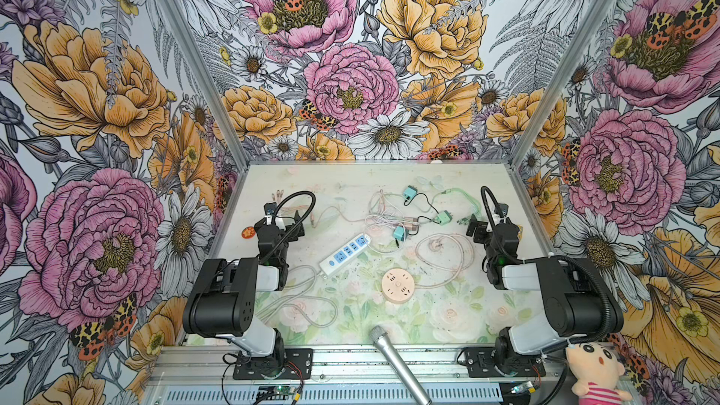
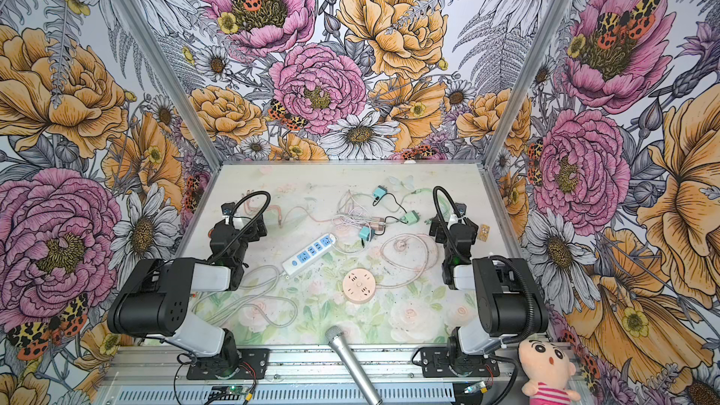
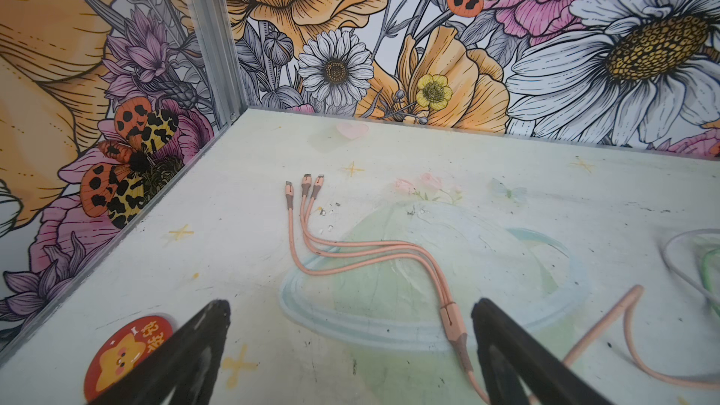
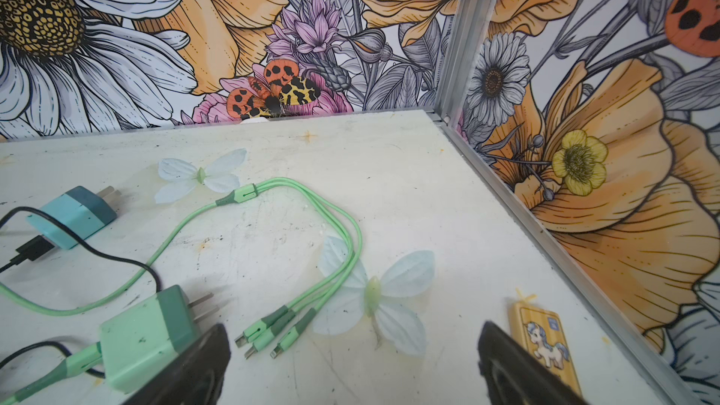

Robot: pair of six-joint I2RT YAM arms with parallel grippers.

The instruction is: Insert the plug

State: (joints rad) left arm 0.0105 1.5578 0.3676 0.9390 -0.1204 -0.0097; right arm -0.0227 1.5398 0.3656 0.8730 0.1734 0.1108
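A white power strip (image 1: pixel 345 254) with blue sockets lies at mid table, and a round pink socket (image 1: pixel 397 285) sits nearer the front. Three charger plugs lie behind them: a teal one (image 1: pixel 410 192), a green one (image 1: pixel 442 218) and another teal one (image 1: pixel 399 233). In the right wrist view the green plug (image 4: pixel 148 337) lies just beside one finger of my open, empty right gripper (image 4: pixel 353 329), prongs bare. The far teal plug (image 4: pixel 74 216) is further off. My left gripper (image 3: pixel 350 305) hovers open and empty at the far left, over a pink cable (image 3: pixel 454 325).
Tangled white, pink and black cables (image 1: pixel 389 216) lie around the plugs. A green three-headed cable (image 4: pixel 311 235), a yellow unicorn card (image 4: pixel 545 337) and a red star badge (image 3: pixel 128 352) lie near the grippers. A microphone (image 1: pixel 397 364) and a plush doll (image 1: pixel 596 372) sit at the front edge. Floral walls enclose three sides.
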